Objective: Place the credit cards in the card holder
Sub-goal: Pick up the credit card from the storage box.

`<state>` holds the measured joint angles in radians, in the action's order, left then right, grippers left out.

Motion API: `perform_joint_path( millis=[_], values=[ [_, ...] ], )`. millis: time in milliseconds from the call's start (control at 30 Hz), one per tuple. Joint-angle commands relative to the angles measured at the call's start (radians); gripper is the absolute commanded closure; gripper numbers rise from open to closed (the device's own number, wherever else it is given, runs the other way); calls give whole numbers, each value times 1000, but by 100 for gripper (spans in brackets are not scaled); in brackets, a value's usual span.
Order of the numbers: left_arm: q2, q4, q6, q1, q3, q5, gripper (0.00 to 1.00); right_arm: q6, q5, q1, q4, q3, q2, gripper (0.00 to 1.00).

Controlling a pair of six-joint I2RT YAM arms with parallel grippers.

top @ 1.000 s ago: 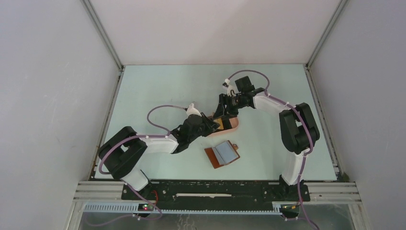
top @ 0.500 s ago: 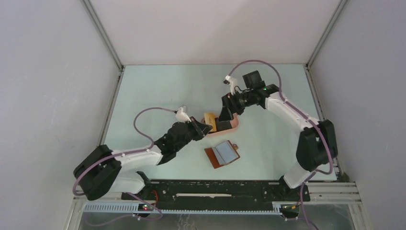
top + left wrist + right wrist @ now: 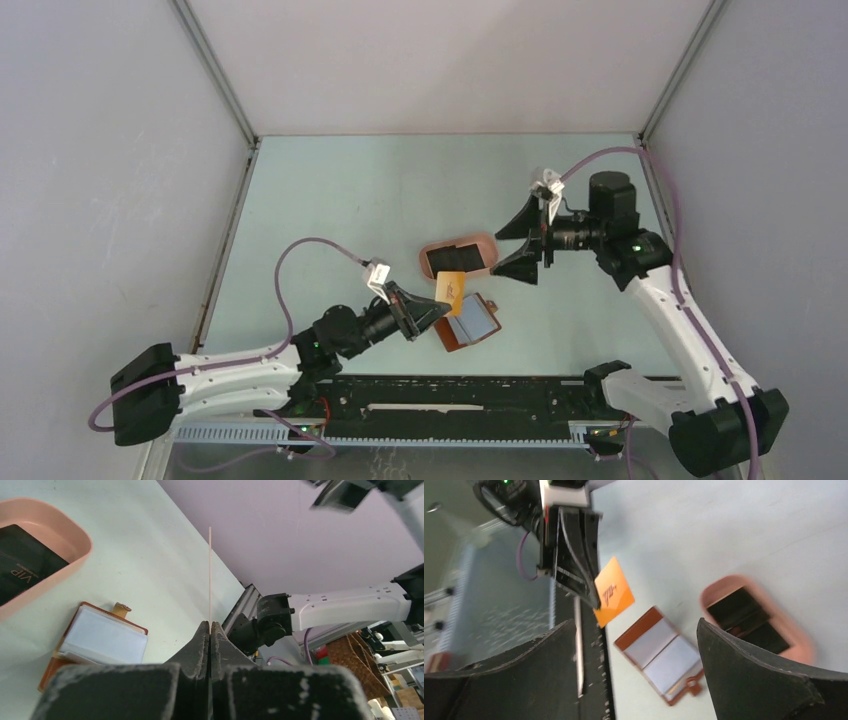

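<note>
The tan card point(image 3: 451, 290) is pinched by one end in the left arm's point(image 3: 250, 362) jaws, high above the open card holder point(image 3: 468, 322) lying mid near edge of the bench point(image 3: 330, 200), with the black cards point(image 3: 455, 260) in the pink tray point(image 3: 491, 249) behind it. With that skimpy grip I reckon the card could twist or slip at the pocket, and the unpinned holder could skid. Left arm stretches along the near edge, wrist rolled; right arm point(image 3: 680, 320) is raised by the right edge, jaws wide and empty.

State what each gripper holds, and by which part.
Left gripper pinches the thin orange plastic card by one edge, the rest jutting out. Right gripper is open, holding nothing.
</note>
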<state>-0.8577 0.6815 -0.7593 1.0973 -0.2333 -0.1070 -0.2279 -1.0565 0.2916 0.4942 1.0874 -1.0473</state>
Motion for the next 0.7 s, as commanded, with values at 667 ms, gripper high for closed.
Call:
perform_joint_path(
  millis=[667],
  values=[
    [-274,524,-101,133,78,-190,100,303,-284,98,-260,-169,-268,32]
  ],
)
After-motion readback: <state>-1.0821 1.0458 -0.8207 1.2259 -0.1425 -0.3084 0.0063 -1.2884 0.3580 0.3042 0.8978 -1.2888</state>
